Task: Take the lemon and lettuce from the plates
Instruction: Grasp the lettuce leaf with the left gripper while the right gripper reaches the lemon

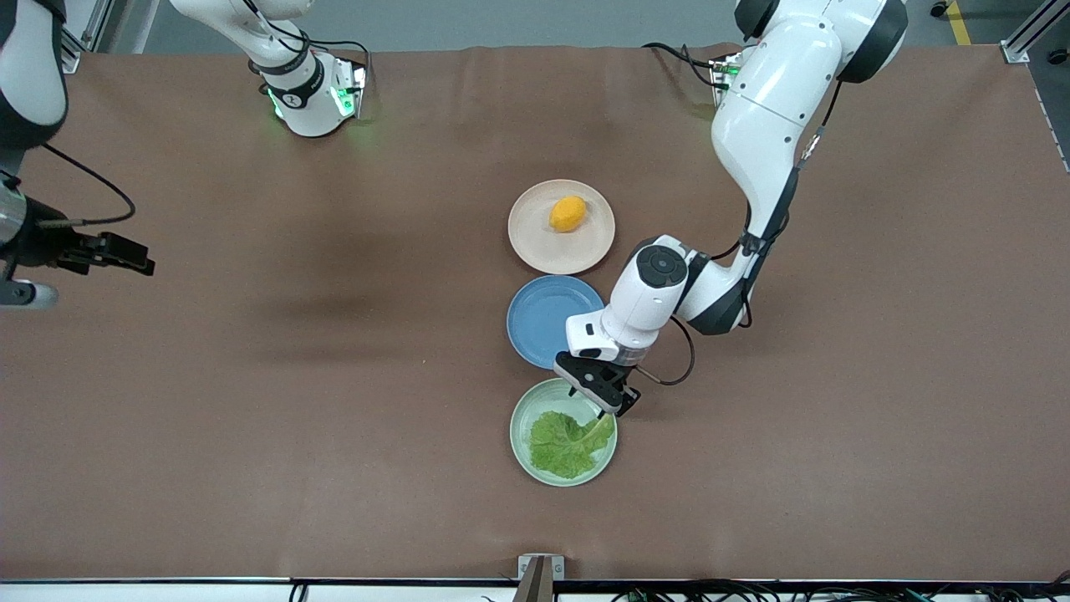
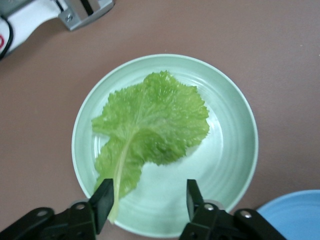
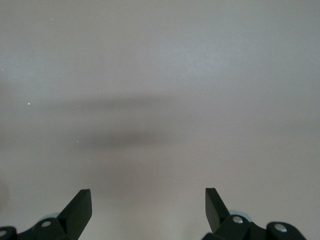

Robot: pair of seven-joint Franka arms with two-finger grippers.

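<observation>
The lettuce [image 1: 565, 443] lies on the mint green plate [image 1: 523, 415], the plate nearest the front camera. My left gripper [image 1: 608, 405] is open and empty, low over that plate's rim by the leaf's pale stem. In the left wrist view the lettuce [image 2: 152, 125] covers part of the green plate [image 2: 230, 150], and the gripper [image 2: 149, 199] straddles the stem end. The lemon [image 1: 568, 214] sits on the beige-pink plate [image 1: 535, 242], farthest from the front camera. My right gripper [image 1: 125, 253] is open and empty, moving high at the right arm's end; its own view shows it [image 3: 148, 200] over bare surface.
An empty blue plate [image 1: 539, 313] lies between the two task plates; its edge shows in the left wrist view [image 2: 295, 217]. The brown table [image 1: 251, 376] stretches wide around the plates. A metal bracket [image 1: 540, 568] sits at the table's front edge.
</observation>
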